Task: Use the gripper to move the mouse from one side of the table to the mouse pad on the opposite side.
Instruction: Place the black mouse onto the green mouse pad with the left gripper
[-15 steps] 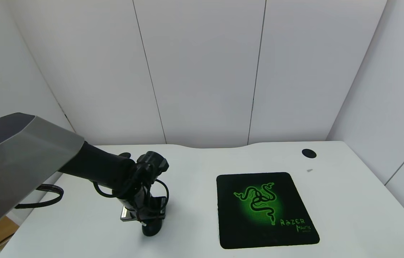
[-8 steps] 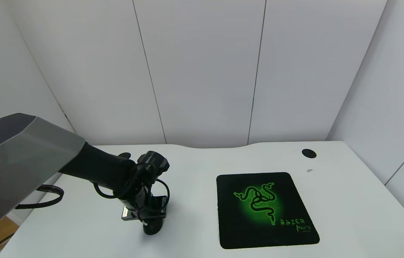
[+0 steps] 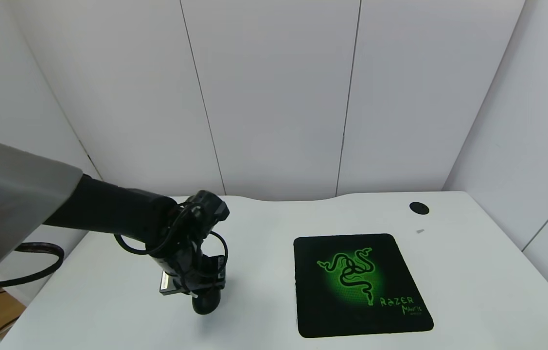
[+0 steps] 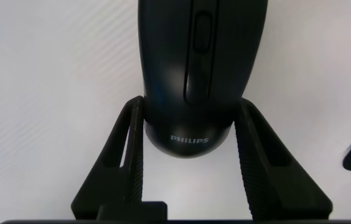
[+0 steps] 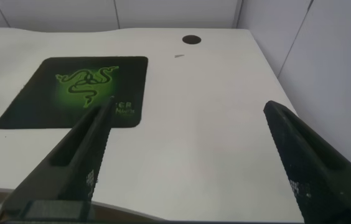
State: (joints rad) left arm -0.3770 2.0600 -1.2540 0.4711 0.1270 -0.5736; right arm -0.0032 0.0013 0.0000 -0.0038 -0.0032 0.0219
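Your left gripper point(image 3: 202, 281) is down on the left half of the table point(image 3: 264, 253), pointing straight down w/ cables looping round the wrist. Wrist cam: both fingers point(image 4: 123, 155) are clamped on the sides of the mouse point(image 4: 195, 74), pads touching its rear end either side of the white PHILIPS logo. So it's closed on the mouse. From the head cam only the rounded black tip of the mouse point(image 3: 205, 304) pokes out under the gripper; can't tell if it's off the surface or resting on it.

Mouse pad point(image 3: 359, 284) sits flat on the right half, well apart from the mouse, green snake logo + RAZER text facing up, nothing on it. Cable hole point(image 3: 418, 208) at back right, beyond the pad.

Your right gripper point(image 5: 194, 168) isn't in the head view; its own cam shows the fingers point(image 5: 82, 155) spread wide w/ nothing between them, held above the table's near right side, pad point(image 5: 76, 90) in view past them
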